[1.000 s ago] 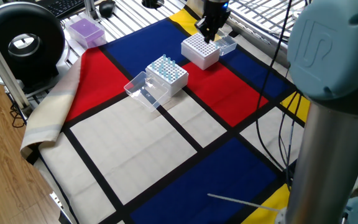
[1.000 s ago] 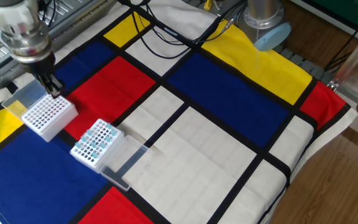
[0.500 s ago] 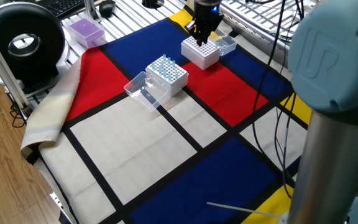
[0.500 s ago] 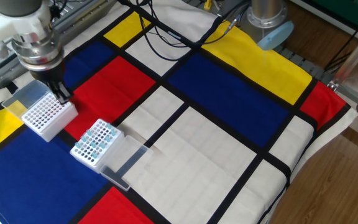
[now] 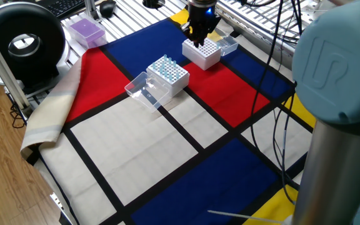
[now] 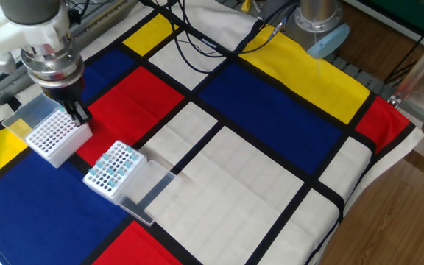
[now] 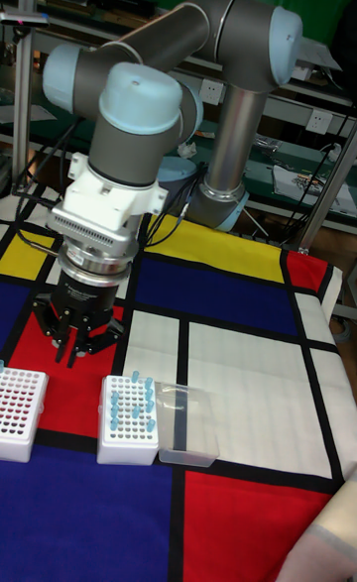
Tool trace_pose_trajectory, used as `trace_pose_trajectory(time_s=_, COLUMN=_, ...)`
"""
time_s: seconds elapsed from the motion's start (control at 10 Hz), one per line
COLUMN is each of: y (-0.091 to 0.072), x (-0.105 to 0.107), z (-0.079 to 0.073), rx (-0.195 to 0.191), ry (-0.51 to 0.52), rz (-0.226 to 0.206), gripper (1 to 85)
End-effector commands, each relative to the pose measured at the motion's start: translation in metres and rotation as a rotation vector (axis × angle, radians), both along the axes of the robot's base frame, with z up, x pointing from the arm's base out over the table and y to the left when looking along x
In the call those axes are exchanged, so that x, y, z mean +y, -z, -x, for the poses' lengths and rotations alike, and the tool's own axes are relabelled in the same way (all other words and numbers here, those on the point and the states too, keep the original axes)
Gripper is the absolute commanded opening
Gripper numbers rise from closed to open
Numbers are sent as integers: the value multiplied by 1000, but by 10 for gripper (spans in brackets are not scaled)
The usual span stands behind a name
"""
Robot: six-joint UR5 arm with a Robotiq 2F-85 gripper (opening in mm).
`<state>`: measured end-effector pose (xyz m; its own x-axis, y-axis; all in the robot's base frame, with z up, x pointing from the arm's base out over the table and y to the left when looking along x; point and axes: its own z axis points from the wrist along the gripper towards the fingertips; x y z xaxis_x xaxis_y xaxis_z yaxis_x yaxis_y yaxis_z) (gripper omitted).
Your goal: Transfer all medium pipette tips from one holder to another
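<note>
Your gripper (image 6: 79, 116) hovers by nearly empty rack (image 6: 52, 136), jaws near-closed, any held tip too small to tell. Next: go to loaded rack (image 6: 114, 169), grab medium pipette tips (image 6: 116, 163).

Colour-block cloth (image 6: 271, 162), purple box (image 5: 85, 30), black round unit (image 5: 22, 39), keyboard (image 5: 64, 6)

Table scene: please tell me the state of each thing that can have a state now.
White rack with pale blue translucent cone-shaped plastic tips: partly filled, clear hinged lid open flat.
White perforated rack: holds one pale blue tip, its clear lid open.
Claw: over the nearly empty rack's edge; open or shut unclear.
</note>
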<state>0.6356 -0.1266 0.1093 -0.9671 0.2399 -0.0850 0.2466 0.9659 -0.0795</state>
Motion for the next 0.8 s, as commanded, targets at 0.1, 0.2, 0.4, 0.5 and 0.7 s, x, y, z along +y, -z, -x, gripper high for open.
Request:
trace_pose_trajectory(time_s=0.1, y=-3, x=11, z=0, rx=-13, ry=33, rz=12, gripper=203)
trace_pose_trajectory(time_s=0.2, y=-3, x=10, z=-3, rx=-26, ry=38, rz=16, gripper=197)
trace_pose_trajectory(time_s=0.4, y=-4, x=10, z=-7, rx=-44, ry=45, rz=17, gripper=197)
trace_pose_trajectory(time_s=0.5, y=-4, x=6, z=-6, rx=-41, ry=54, rz=28, gripper=197)
trace_pose_trajectory(time_s=0.7, y=-4, x=4, z=-5, rx=-38, ry=65, rz=37, gripper=193)
